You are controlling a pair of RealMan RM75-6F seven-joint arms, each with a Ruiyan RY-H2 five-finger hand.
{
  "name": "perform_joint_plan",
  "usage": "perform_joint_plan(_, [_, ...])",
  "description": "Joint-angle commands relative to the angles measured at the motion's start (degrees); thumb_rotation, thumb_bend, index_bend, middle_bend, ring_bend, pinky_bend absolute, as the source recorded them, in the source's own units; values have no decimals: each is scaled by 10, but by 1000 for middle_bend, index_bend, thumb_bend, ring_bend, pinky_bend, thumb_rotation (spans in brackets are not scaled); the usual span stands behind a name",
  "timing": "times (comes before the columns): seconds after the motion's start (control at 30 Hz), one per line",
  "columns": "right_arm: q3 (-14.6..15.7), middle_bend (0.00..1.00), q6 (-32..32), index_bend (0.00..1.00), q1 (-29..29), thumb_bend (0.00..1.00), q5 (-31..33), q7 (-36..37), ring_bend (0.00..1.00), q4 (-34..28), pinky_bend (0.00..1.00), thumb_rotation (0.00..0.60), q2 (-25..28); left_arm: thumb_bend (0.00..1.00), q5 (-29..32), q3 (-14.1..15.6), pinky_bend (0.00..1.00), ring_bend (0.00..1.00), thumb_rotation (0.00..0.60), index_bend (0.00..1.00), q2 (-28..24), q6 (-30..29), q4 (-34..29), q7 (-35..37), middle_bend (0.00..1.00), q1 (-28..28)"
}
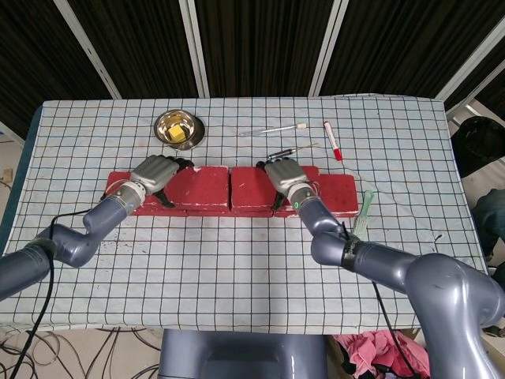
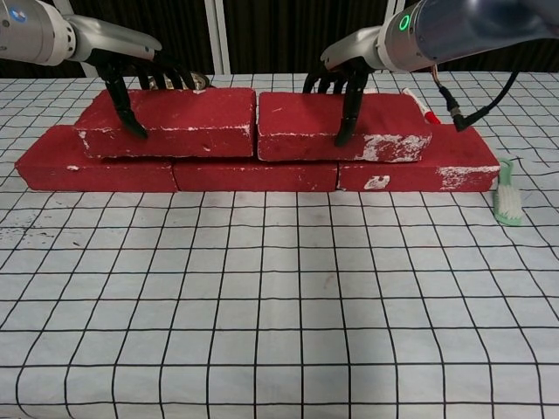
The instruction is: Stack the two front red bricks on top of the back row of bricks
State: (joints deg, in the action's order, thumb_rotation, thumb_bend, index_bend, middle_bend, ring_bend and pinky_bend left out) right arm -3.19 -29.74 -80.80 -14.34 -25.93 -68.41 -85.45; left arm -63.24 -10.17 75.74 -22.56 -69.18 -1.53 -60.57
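step: stacking looks pretty much done, this reads like the final seating/nudging bit before letting go
left brick (image 2: 170, 120): sits on top of the back row (image 2: 253, 173), toward the table's left edge, overlapping the seam between the left and middle bottom bricks
right brick (image 2: 341, 125): also up on the row, its inner end touching or just shy of the left brick near the middle of the table, can't tell which
left hand (image 2: 135, 80): draped over its brick from above, one finger down the front face and the rest over the back edge, so it grips the brick
right hand (image 2: 342, 83): same deal on the right brick, one finger pressed on the front face, others curled behind
next move: I'd guess both hands need to spread open and lift straight up, gently, so the top bricks don't drag sideways
watch out: the right brick sits about flush with the row's front, but a snagged finger could still tip it
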Motion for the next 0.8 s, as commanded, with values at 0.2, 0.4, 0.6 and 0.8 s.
perform_joint_plan(0.2, [8,204,2,199,-10,0,9,3,149,8,115,600,-3,295,5,5,272,166,600,190,10,4,12,4,237,-10])
perform_joint_plan(0.4, [17,203,3,199,-18,0,20,3,149,16,114,600,-9,294,11,9,272,166,600,188,17,5,19,4,234,-18])
perform_joint_plan(0.6, [23,203,4,199,-22,0,29,5,149,25,114,600,-15,291,17,14,272,164,600,187,19,4,22,2,232,-22])
perform_joint_plan(0.8, [26,204,5,199,-24,0,33,8,149,28,114,600,-16,290,19,18,271,164,600,187,17,2,18,2,232,-25])
